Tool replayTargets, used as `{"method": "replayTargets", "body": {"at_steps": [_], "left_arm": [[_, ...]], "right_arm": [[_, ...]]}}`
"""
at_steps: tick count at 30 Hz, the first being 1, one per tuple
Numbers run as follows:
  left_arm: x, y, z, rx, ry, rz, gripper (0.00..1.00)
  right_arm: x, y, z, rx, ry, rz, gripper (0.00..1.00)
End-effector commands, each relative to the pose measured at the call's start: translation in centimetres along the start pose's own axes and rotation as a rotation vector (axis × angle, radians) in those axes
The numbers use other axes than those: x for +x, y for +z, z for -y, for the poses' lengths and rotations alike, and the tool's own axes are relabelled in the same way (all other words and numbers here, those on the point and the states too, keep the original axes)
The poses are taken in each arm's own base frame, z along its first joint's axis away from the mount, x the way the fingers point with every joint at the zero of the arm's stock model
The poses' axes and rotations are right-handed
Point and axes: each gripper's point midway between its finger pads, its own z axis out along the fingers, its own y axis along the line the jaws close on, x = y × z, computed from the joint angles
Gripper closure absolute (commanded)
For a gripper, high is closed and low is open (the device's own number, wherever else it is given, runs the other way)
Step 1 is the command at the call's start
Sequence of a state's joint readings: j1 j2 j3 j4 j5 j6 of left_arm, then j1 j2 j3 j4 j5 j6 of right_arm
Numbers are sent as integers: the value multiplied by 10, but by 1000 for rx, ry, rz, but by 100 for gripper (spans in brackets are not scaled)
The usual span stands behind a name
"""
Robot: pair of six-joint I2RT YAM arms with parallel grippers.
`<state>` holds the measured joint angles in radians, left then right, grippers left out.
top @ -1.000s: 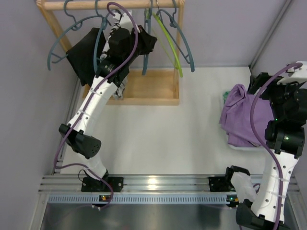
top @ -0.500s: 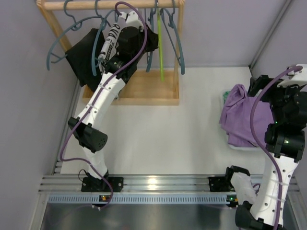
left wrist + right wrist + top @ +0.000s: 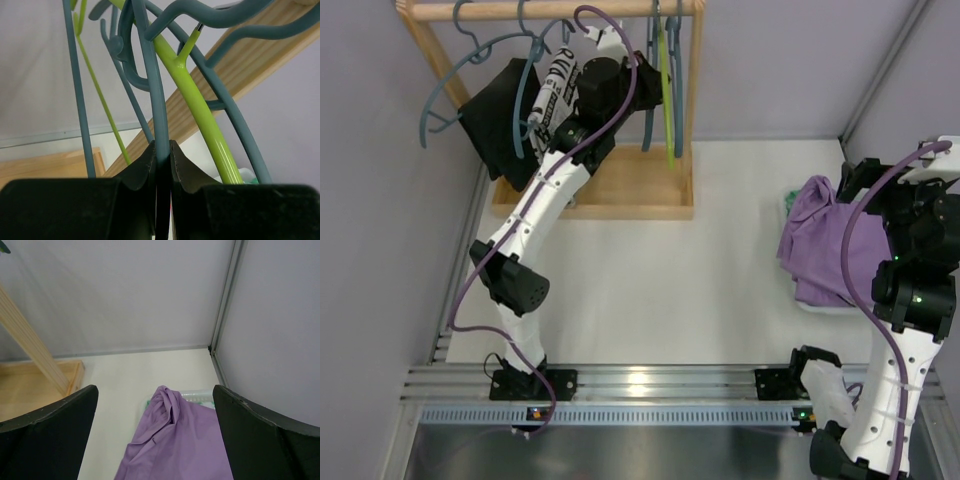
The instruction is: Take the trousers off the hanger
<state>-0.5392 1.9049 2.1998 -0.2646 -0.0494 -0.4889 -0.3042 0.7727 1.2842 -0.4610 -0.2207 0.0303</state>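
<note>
Two soft, light trousers show: the plain black cloth pair (image 3: pixel 492 125) hanging on the wooden rack (image 3: pixel 550 10), best pinched at a loose fold, and the purple pair (image 3: pixel 825 245) heaped on the white desk (image 3: pixel 720 280) below my wide right jaws; my left jaws clamp a blue-grey plastic hanger (image 3: pixel 155 100).

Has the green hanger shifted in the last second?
Yes. The green hanger has swung left, its tip leaving the right corner of the wooden base.

Pale lilac walls (image 3: pixel 770 60) enclose a white tabletop (image 3: pixel 670 290), with a wooden rack (image 3: pixel 620 195) at its far-left corner.
</note>
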Motion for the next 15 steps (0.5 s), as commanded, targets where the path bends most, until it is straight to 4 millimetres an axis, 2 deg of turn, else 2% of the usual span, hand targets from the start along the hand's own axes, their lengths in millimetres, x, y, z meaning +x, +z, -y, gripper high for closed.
{"method": "replayTargets", "body": {"at_steps": [1, 6, 8, 11, 14, 15], "left_arm": [[-11, 1, 36, 111, 7, 44, 100], [-4, 2, 48, 154, 13, 29, 99], [-3, 2, 43, 136, 25, 31, 89], [-19, -6, 36, 84, 45, 77, 80], [-35, -19, 43, 110, 72, 99, 73], [-46, -30, 49, 126, 79, 117, 68]], "right_arm": [[-11, -3, 4, 21, -6, 33, 1], [-10, -3, 4, 18, -4, 30, 1], [-11, -4, 3, 14, -5, 33, 1], [-12, -6, 2, 13, -6, 38, 1], [-11, -6, 1, 9, -2, 38, 0], [-10, -6, 1, 10, -1, 36, 0]]}}
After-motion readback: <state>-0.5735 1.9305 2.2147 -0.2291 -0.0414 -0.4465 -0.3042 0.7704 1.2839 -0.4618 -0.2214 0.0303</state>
